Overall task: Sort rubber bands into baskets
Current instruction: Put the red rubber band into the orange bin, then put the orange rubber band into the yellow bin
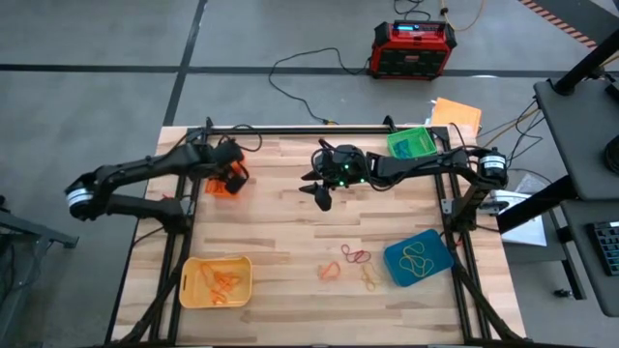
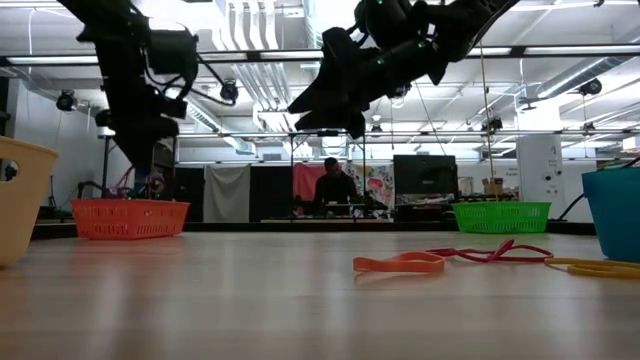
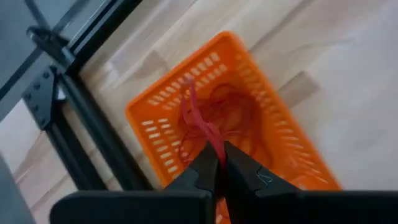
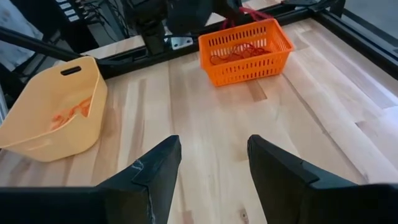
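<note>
My left gripper (image 3: 217, 163) hangs over the orange basket (image 3: 143, 112) at the table's far left and is shut on a red rubber band (image 3: 199, 121). More red-orange bands lie in that basket. My right gripper (image 4: 214, 162) stands open above the table's middle (image 1: 319, 196) with nothing between its fingers. Loose orange (image 1: 329, 271), red (image 1: 356, 256) and yellow (image 1: 369, 280) bands lie flat on the table at near right. The blue basket (image 1: 418, 256) holds yellow bands. The yellow basket (image 1: 216, 280) holds orange ones. The green basket (image 1: 411, 143) stands at far right. My left gripper pinches one end of the red band (image 3: 213, 144) between its two fingertips, coming from above and slanting down. The band hangs slack below the fingers, over the inside of the orange basket (image 4: 245, 53). I cannot tell whether its lower end touches the bands in the basket.
A black frame (image 1: 290, 129) runs along the table's far edge and both sides. A red-black box (image 1: 411, 48) with cables sits on the floor beyond the far edge. A person (image 2: 335, 185) sits far behind the table. Bare wood lies in the table's middle.
</note>
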